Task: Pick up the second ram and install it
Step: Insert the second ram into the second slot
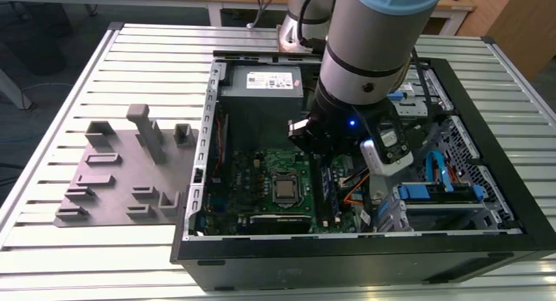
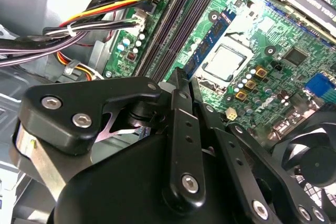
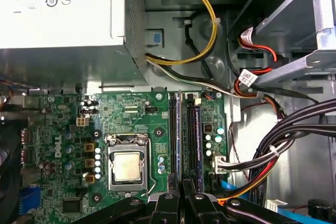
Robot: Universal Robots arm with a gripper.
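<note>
Slatted white surface (image 1: 52, 203), open PC case (image 1: 486, 249) centre frame. Claw (image 3: 181, 195) narrow over the RAM slots (image 3: 184, 129); what it holds, cannot tell. Risk: misalignment jams the second ram.

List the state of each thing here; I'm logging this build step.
Computer case: on its side, open.
Processor: seated in its socket, uncovered.
Memory stick: on edge at the slot nearest the processor.
Hand: shut on the memory stick.

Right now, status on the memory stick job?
Tool low over the memory slots. Memory stick upright in slot beside the processor. Cables off alongside, apart.
</note>
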